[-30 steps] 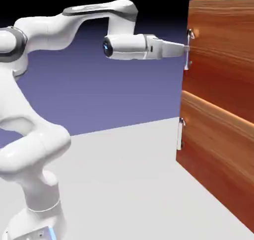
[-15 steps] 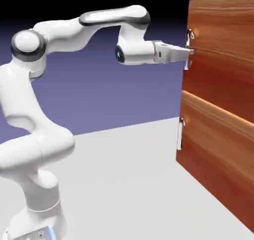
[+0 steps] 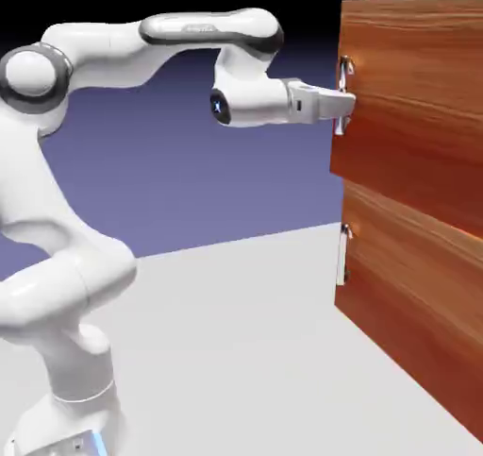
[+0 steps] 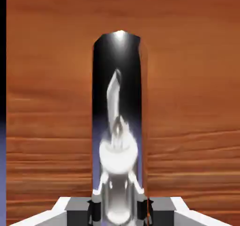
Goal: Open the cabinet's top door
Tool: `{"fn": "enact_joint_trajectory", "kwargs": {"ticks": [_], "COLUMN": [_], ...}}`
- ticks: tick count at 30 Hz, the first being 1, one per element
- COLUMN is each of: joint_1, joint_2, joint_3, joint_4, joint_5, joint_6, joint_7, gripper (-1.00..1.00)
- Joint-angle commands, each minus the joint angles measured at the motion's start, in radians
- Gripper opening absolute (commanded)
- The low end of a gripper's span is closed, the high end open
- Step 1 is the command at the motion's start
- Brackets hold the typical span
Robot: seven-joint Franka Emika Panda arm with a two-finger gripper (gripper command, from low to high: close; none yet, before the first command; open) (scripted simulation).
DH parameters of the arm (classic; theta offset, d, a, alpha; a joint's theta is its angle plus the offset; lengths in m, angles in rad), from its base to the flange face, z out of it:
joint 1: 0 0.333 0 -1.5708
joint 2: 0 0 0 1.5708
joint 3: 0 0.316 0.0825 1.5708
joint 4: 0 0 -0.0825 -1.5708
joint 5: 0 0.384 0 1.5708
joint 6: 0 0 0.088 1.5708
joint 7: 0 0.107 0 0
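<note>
My gripper [image 3: 345, 105] grasps the handle [image 4: 118, 103] of the top door [image 3: 415, 95]. Above the bottom door [image 3: 406, 303], it juts slightly past that 1's edge: opening is barely begun, most swing remains.

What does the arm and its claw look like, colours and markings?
Arm: glossy white, rounded segments, dark grey bands at some joints, a small blue-white light on a black disc near the wrist, blue strip at the base. No loose cables visible. Claw: pale housing, two slim fingers, dark grey blocks at the tips.
</note>
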Motion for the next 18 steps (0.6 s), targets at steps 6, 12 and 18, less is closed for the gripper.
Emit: {"fn": "enact_joint_trajectory", "kwargs": {"ticks": [6,12,18], "joint_1": [0.218,0.435,0.653], "joint_2": [0.034,0.051,0.044], "joint_3": [-0.183,-0.373,-0.566], "joint_4": [-0.07,-0.126,-0.182], "joint_5": [0.001,0.002,-0.018], "joint_6": [-0.015,-0.022,-0.024], "joint_7": [-0.084,-0.166,-0.221], "gripper": [-1.0,-1.0,-1.0]}}
